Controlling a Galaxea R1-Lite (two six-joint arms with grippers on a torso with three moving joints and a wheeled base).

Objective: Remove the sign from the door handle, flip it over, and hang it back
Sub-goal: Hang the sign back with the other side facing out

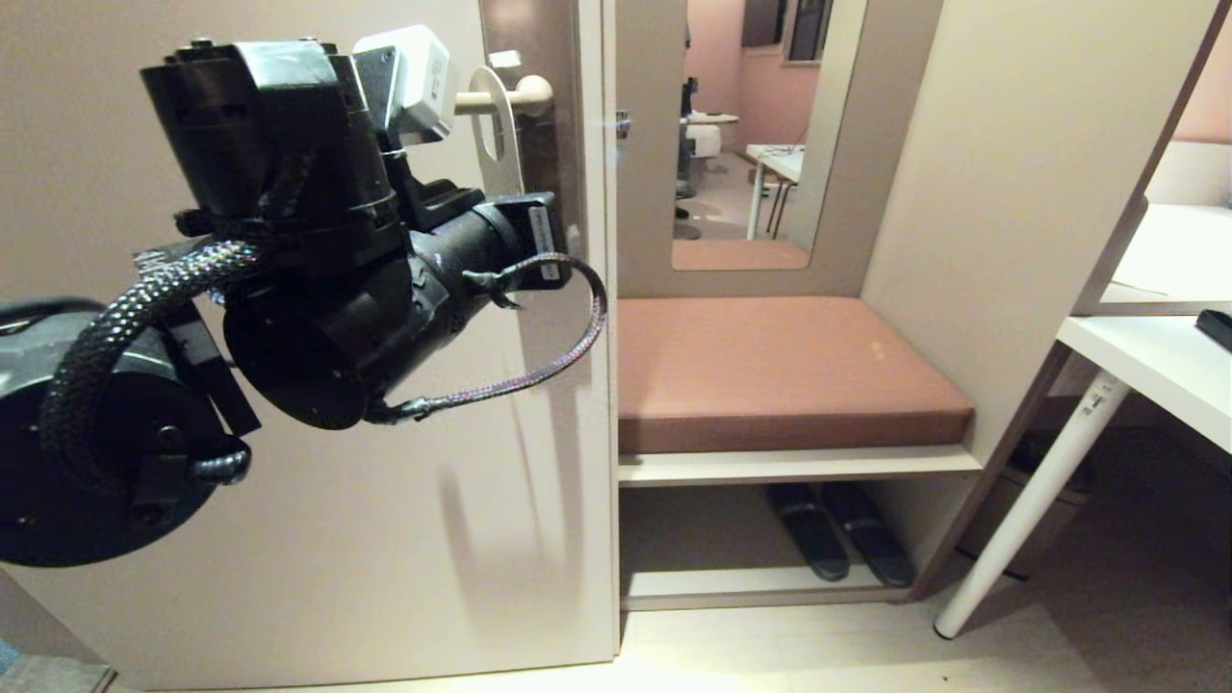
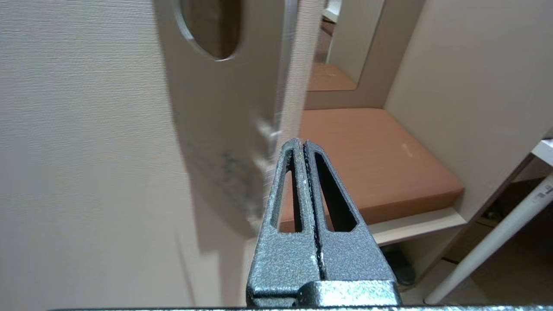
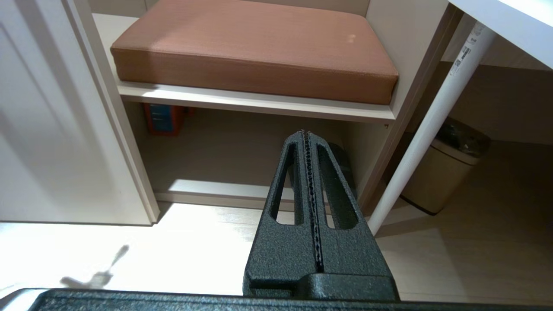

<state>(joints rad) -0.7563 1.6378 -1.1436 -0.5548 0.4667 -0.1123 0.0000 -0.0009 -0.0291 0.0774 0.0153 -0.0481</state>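
Both jaws pressed shut and empty — left gripper (image 2: 304,144) raised beside the sign (image 1: 499,125), which hangs on the door handle (image 1: 508,96); removal, flipping, rehanging remain — right gripper (image 3: 306,134) parked low.

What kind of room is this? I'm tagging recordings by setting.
Probably a hotel room entryway: a white card sign with a round hole hangs on the beige lever door handle, beside a brown cushioned bench with dark slippers underneath.
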